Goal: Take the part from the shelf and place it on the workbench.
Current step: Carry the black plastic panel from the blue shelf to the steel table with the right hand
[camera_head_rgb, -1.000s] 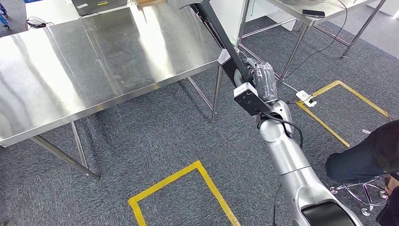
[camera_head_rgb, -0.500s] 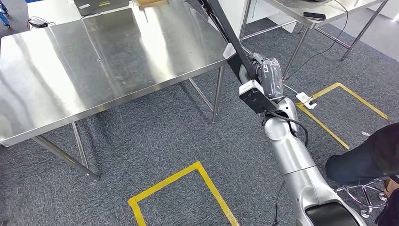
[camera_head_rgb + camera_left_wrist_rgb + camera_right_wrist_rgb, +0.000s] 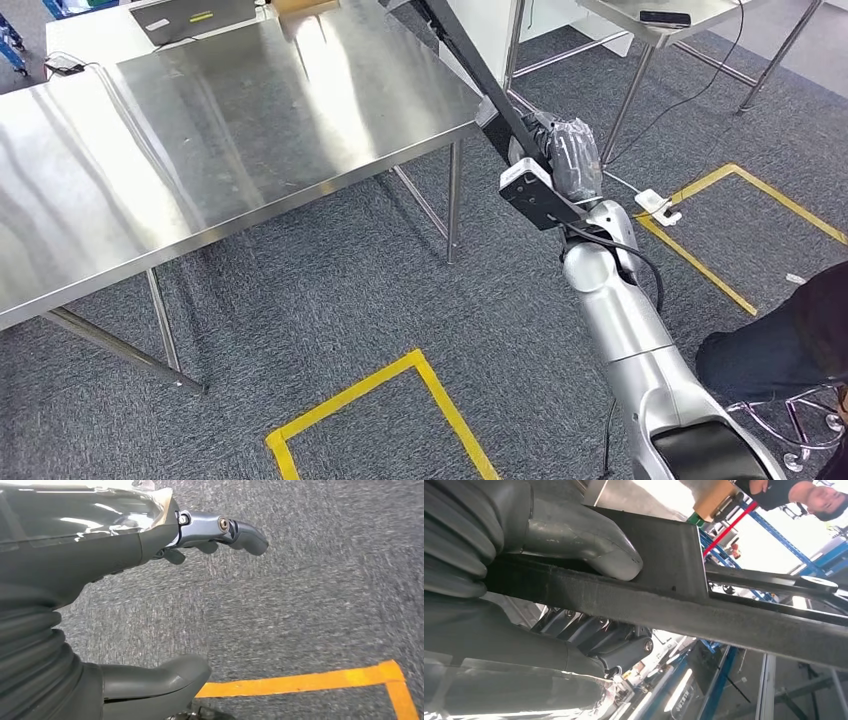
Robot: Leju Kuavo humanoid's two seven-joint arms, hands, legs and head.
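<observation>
My right hand [image 3: 565, 160] grips a long black flat part [image 3: 465, 55] near its lower end. The part slants up and away past the right corner of the steel workbench [image 3: 250, 110], above the floor beside the bench. In the right wrist view the thumb [image 3: 584, 542] lies on one face of the part [image 3: 724, 620] and the fingers [image 3: 599, 635] wrap the other. My left hand [image 3: 100, 555] hangs over grey carpet, with its fingers apart and nothing in it.
A laptop [image 3: 190, 15] and a cardboard box [image 3: 305, 5] sit at the workbench's far edge. A second steel table [image 3: 650, 25] stands at the back right. Yellow tape squares [image 3: 440, 400] mark the carpet and a white power strip [image 3: 655, 205] lies there. A person [image 3: 780, 340] sits at the right.
The whole picture has shifted a little, so the camera moved. The right hand keeps its grip on the part and now sits slightly further right, near the workbench corner.
</observation>
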